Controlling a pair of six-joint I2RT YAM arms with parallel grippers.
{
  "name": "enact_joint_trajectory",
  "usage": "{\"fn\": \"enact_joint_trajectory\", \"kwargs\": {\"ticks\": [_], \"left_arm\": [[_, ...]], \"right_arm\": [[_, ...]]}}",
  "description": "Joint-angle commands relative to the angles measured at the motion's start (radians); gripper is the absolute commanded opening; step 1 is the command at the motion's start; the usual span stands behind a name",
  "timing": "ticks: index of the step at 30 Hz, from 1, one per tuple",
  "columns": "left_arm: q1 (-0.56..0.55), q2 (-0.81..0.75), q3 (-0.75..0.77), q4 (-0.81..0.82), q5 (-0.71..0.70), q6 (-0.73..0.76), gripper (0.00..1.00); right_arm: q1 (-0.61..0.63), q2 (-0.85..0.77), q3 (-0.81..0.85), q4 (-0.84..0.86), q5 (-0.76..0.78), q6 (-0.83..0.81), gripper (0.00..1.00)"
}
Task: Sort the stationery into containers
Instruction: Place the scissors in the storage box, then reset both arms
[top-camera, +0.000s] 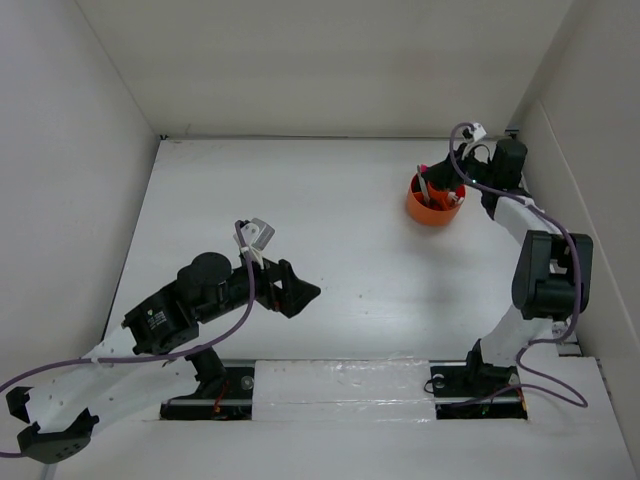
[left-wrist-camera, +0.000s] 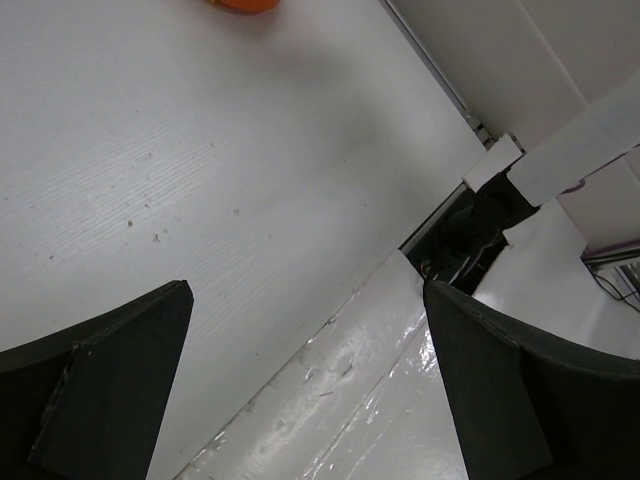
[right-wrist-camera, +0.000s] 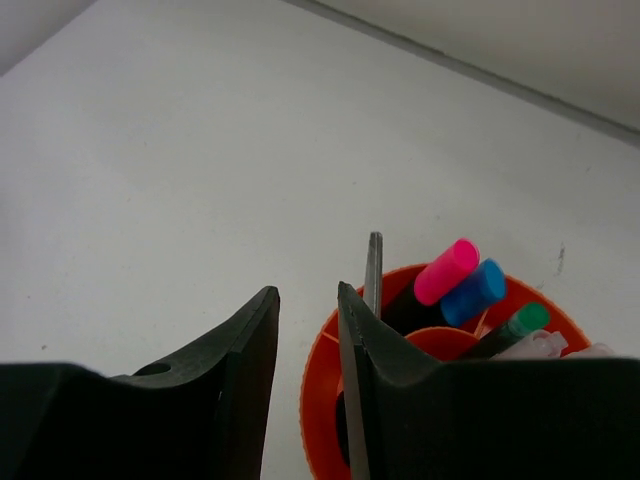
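Note:
The round orange pot (top-camera: 418, 210) stands at the back right of the table. In the right wrist view its rim (right-wrist-camera: 318, 400) shows, with a grey scissors blade (right-wrist-camera: 373, 268) standing upright in it, a pink-capped marker (right-wrist-camera: 447, 270), a blue-capped marker (right-wrist-camera: 477, 292) and a green pen (right-wrist-camera: 520, 322). My right gripper (right-wrist-camera: 305, 300) hovers over the pot's near-left edge, its jaws a little apart with bare table and the pot's rim showing between them; the blade stands just behind the right finger (right-wrist-camera: 400, 380). My left gripper (top-camera: 298, 290) hangs wide open and empty over the middle front of the table (left-wrist-camera: 305, 290).
White walls close the table on the left, back and right. A glossy taped strip (left-wrist-camera: 330, 400) runs along the near edge, by the right arm's base (left-wrist-camera: 470, 235). The pot's edge (left-wrist-camera: 245, 4) peeks in at the top of the left wrist view. Purple cables trail from both arms.

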Motion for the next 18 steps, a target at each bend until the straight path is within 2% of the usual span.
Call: {"fn": "enact_joint_trajectory", "kwargs": {"ticks": [1,6,7,8,9,10,12,13,14,16,18], "left_arm": [[-0.002,-0.010,0.000,0.044,0.011,0.015,1.00],[-0.002,-0.010,0.000,0.035,-0.025,0.015,1.00],[-0.002,-0.010,0.000,0.026,-0.045,0.004,1.00],[-0.002,-0.019,0.000,0.026,-0.076,-0.017,1.00],[-0.002,-0.020,0.009,-0.009,-0.166,-0.032,1.00],[-0.002,-0.020,0.018,-0.025,-0.220,-0.051,1.00],[-0.002,-0.033,0.032,-0.078,-0.340,-0.123,1.00],[-0.002,-0.042,0.032,-0.104,-0.460,-0.152,1.00],[-0.002,-0.043,0.051,-0.132,-0.516,-0.180,1.00],[-0.002,-0.043,0.081,-0.210,-0.648,-0.256,1.00],[-0.002,-0.043,0.100,-0.258,-0.716,-0.304,1.00]], "right_arm": [[0.002,-0.121,0.002,0.035,-0.005,-0.007,0.36],[0.029,-0.233,-0.007,0.035,-0.022,0.053,0.44],[0.043,-0.260,-0.016,0.035,0.016,0.073,0.52],[0.060,-0.326,-0.025,0.035,0.062,0.122,0.56],[0.080,-0.364,-0.035,0.003,0.161,0.133,0.64],[0.133,-0.407,-0.057,-0.015,0.241,0.151,0.99],[0.210,-0.548,-0.071,-0.130,0.447,0.208,0.99],[0.300,-0.596,-0.072,-0.184,0.733,0.251,0.99],[0.340,-0.642,-0.072,-0.240,0.868,0.303,0.99],[0.410,-0.783,-0.072,-0.404,1.043,0.423,0.99],[0.450,-0.883,-0.081,-0.512,1.122,0.486,0.99]]}}
